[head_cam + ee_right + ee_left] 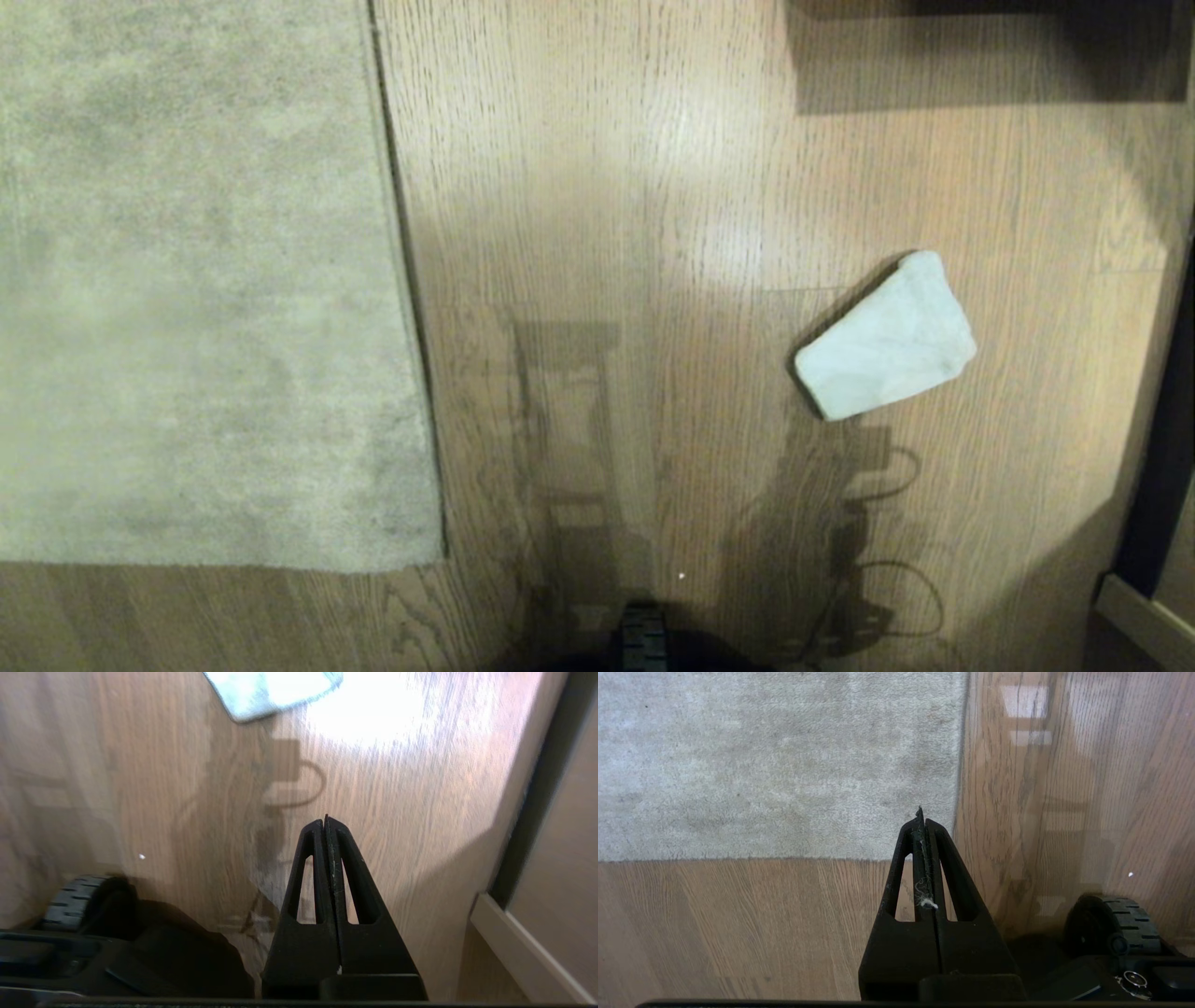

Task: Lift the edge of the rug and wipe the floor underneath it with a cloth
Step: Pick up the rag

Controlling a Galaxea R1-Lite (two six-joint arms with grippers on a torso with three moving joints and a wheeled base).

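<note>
Both pincers, left pincer (923, 814) and right pincer (326, 820), sit clenched, empty. Soft, light cloth (885, 339) pinches anywhere; rug edge (403, 280) looks floppy, best gripped near its corner.

You get soft, warm light: a pale glare patch sheens the light brown wood-grain floor (691, 140), and the robot's shadow falls forward across it. Your right wrist view smears with motion blur, glare bleaching the planks beside the pale blue-white fluffy cloth (271, 690).
</note>
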